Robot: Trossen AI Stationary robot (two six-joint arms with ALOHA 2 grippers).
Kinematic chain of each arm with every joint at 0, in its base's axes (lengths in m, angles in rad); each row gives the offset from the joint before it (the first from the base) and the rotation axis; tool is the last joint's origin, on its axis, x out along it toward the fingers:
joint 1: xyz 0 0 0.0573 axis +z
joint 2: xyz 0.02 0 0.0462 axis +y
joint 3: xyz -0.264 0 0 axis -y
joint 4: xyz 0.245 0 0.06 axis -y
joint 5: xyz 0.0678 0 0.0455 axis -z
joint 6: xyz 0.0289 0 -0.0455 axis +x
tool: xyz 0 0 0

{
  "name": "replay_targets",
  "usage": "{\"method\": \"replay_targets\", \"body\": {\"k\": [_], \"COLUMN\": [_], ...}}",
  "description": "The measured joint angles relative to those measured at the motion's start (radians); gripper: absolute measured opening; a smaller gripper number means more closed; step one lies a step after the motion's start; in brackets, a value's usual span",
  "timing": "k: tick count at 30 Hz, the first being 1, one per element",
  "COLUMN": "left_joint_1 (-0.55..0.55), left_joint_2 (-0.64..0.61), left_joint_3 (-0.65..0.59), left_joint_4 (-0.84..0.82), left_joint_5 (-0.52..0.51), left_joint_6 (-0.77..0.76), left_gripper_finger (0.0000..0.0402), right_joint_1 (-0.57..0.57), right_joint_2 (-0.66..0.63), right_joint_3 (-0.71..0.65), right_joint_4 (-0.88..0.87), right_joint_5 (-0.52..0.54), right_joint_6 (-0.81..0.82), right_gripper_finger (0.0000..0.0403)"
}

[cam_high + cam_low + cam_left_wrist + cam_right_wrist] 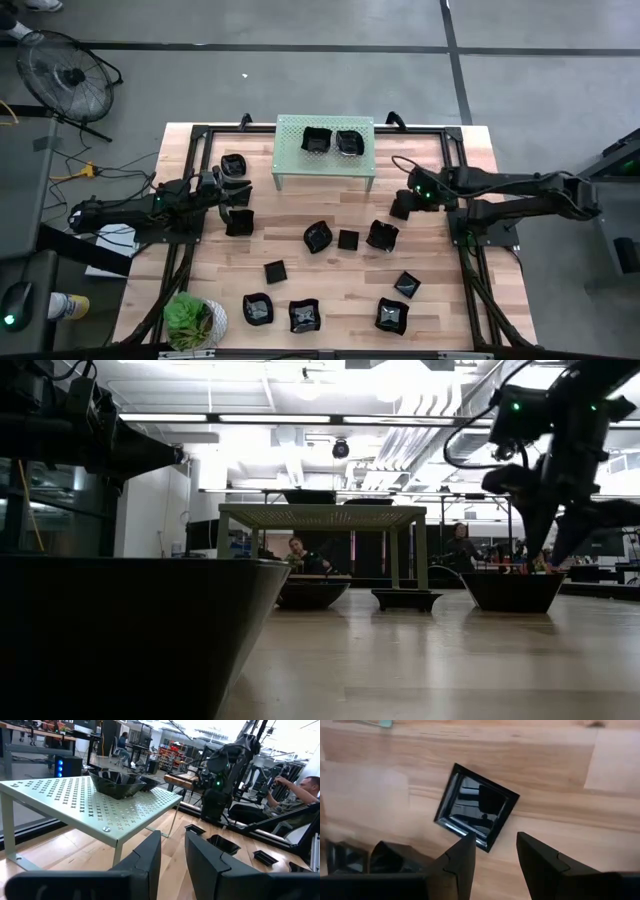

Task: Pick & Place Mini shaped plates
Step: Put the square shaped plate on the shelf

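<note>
The right gripper (494, 851) has its jaws apart with nothing between them, pointing down at a square black plate (476, 805) that lies flat on the wooden table (560, 765), just beyond the fingertips. From above, this gripper (401, 206) hangs over the table's right side, right of the pale green shelf (290, 160), with a plate (381, 234) just near of it. The left gripper (172, 857) also has its jaws apart and empty; it faces the shelf (75, 802) from the left, and from overhead it (226, 194) sits between a plate on the far left (235, 164) and another (238, 222) just near of it. Two plates (316, 141) (349, 142) rest side by side on top of the shelf. The other mini shaped plates are scattered over the middle and near part of the table: three in a loose row (317, 236) near of the shelf, and several more (257, 309) along the near edge. A green leafy thing (186, 317) sits at the near left corner.
</note>
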Motion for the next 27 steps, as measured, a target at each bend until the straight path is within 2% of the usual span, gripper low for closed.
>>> {"method": "replay_targets", "body": {"k": [9,19,27], "left_joint_1": [0.000,0.000,0.000], "left_joint_2": [0.000,0.000,0.000], "left_joint_3": [0.000,0.000,0.000], "left_joint_4": [0.000,0.000,0.000], "left_joint_5": [0.000,0.000,0.000], "left_joint_6": [0.000,0.000,0.000], "left_gripper_finger": [0.0085,0.0085,0.0085], "right_joint_1": [0.044,0.044,0.044], "right_joint_2": [-0.002,0.008,0.072], "right_joint_3": [-0.116,-0.150,-0.150], "right_joint_4": [0.128,0.180,0.228], "right_joint_5": [0.023,0.034,0.023], "right_joint_6": [0.145,0.172,0.168], "right_gripper_finger": [0.0138,0.0138,0.0138]}}
